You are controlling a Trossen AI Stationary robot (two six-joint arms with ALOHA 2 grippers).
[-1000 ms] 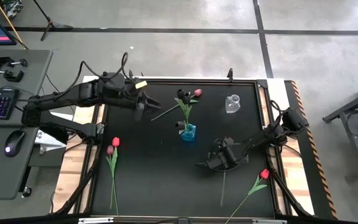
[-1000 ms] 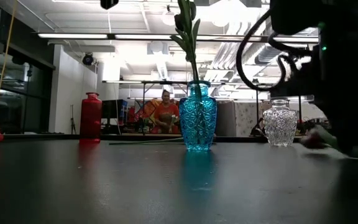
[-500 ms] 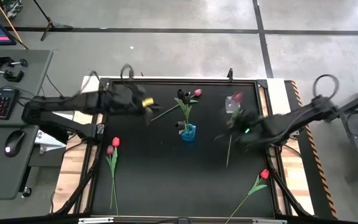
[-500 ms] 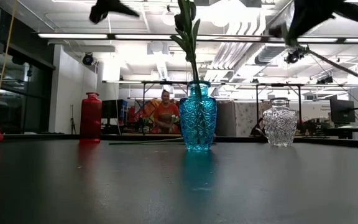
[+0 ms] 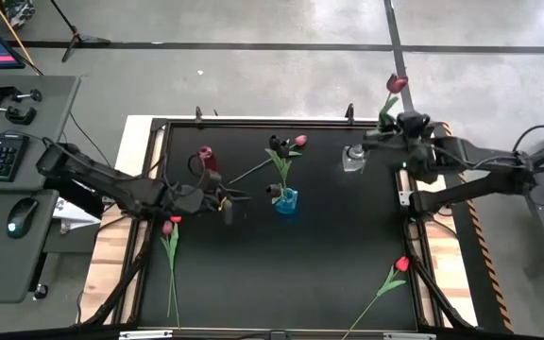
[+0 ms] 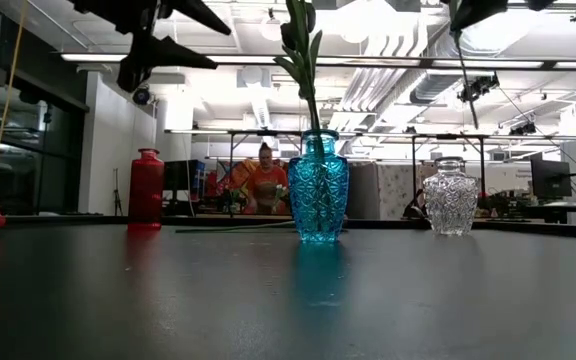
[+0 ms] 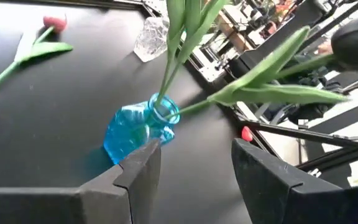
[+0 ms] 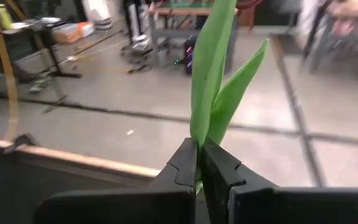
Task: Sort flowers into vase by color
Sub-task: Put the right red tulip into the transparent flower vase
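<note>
My right gripper (image 5: 397,125) is raised over the table's far right corner, beside the clear glass vase (image 5: 352,158), and is shut on a maroon tulip (image 5: 397,83). That tulip's stem (image 6: 461,65) hangs to the right of the clear vase (image 6: 450,197). My left gripper (image 5: 227,204) is open in the air left of the blue vase (image 5: 286,200), which holds dark tulips (image 5: 277,145) by their stems. In the left wrist view the blue vase (image 7: 138,127) stands ahead of my left gripper (image 7: 194,163). More tulips lie flat on the table. My right gripper pinches the tulip between its two shut fingers (image 8: 188,163) on the stem where the leaves (image 8: 211,93) sprout. The fingers lie across the stem. The tulip is lifted clear and near upright, with its head (image 5: 397,83) above the fingers and its bare stem hanging below.
A dark red vase (image 5: 204,158) stands at far left. One pink tulip (image 5: 298,141) lies behind the blue vase. A red tulip (image 5: 176,216) and a maroon one (image 5: 167,229) lie at the left edge, and another red one (image 5: 401,264) near right. A person (image 6: 266,180) is beyond the table.
My right gripper has lifted a tulip off the near right of the table. It has carried the tulip up and toward the far right corner, turning it from lying flat to near upright. My left gripper has moved from the far left toward the near edge, uncovering the red vase.
</note>
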